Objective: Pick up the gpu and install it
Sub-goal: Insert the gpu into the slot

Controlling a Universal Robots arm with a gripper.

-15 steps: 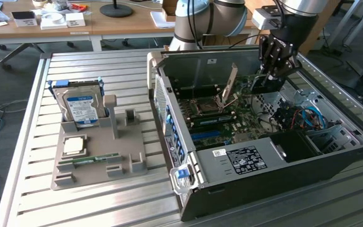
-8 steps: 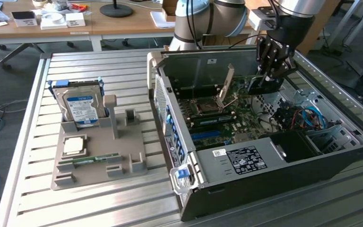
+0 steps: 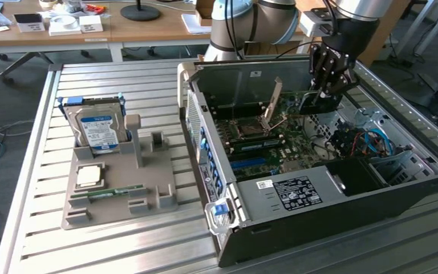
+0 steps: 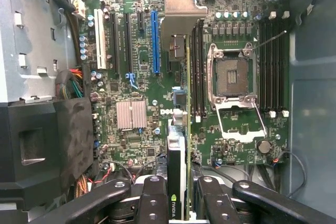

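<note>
My gripper [image 3: 327,90] hangs over the far side of the open computer case [image 3: 318,200], shut on the gpu [image 3: 316,104], a dark card held on edge above the motherboard [image 3: 280,142]. In the wrist view the gpu [image 4: 178,150] runs edge-on between my two black fingers [image 4: 155,198], its pale metal bracket [image 4: 181,14] at the far end. It hovers above the board between the blue slot [image 4: 155,40] and the open CPU socket [image 4: 231,77], with the gripper [image 4: 184,195] clamped on its near end.
A grey holder [image 3: 120,200] on the slatted table [image 3: 112,251] at the exterior view's left carries a hard drive [image 3: 97,128], a CPU chip [image 3: 89,176] and a green RAM stick [image 3: 116,191]. Cables [image 3: 367,142] and a black drive cage [image 4: 47,145] crowd the case.
</note>
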